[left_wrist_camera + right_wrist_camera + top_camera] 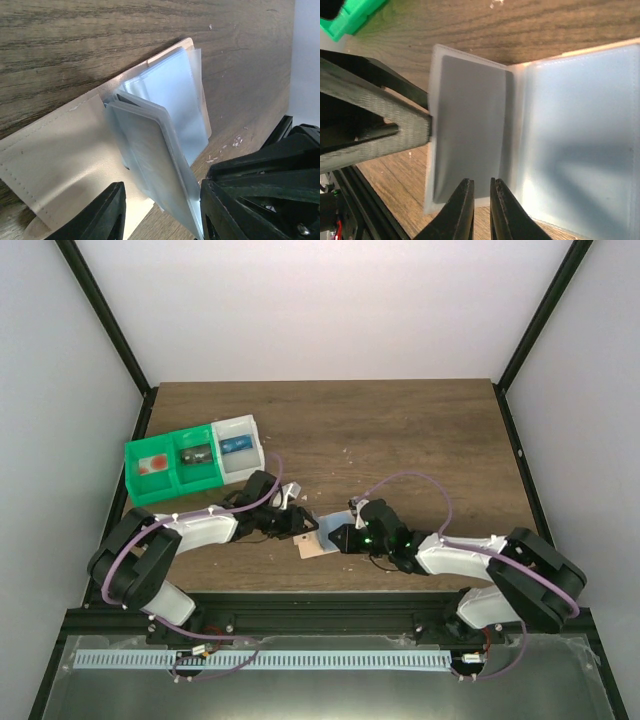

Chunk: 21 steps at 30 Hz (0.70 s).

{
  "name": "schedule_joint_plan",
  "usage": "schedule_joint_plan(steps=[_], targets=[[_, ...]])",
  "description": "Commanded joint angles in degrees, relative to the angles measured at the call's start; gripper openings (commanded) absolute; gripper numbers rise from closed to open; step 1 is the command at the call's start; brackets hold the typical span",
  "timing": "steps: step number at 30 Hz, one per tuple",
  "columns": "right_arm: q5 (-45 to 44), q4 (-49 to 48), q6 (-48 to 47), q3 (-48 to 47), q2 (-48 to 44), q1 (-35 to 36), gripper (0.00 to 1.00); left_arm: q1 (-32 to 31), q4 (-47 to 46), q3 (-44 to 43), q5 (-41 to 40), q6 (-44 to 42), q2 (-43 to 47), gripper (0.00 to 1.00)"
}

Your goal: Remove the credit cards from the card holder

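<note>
Patience: card holder (312, 545) lies open near the table (400, 430) front, left gripper (162, 189) spread astride its raised plastic leaf (436, 100), right gripper (481, 181) near-closed at that leaf's edge, grip unclear, so pinch only the grey card (470, 125), pull straight.

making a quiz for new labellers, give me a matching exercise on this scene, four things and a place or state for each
Things:
1. card holder
2. green bin
3. white bin
4. right gripper

Places or states:
a. fingers nearly together
b. one compartment, blue item inside
c. lying open, tan side down
d. leftmost, two compartments

Pairs: 1-c, 2-d, 3-b, 4-a
</note>
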<state>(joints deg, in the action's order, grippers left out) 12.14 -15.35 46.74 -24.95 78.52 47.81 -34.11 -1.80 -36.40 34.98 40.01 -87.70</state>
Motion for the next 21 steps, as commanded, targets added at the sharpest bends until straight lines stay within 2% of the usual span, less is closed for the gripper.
schedule_joint_plan(steps=[1,8,21], targets=[[0.4,-0.7,-2.8,-1.0,-3.3,-0.1,0.12,0.1,-0.6,-0.9,-0.4,-0.7,-0.2,0.42],[4.9,-8.3,-1.8,2.1,-4.4,-0.1,0.17,0.1,-1.9,-0.3,-0.3,0.0,-0.9,0.39],[7.5,-5.7,-2.8,-2.8,1.9,0.2,0.21,0.1,-2.4,-0.6,0.1,0.5,-1.3,0.39]])
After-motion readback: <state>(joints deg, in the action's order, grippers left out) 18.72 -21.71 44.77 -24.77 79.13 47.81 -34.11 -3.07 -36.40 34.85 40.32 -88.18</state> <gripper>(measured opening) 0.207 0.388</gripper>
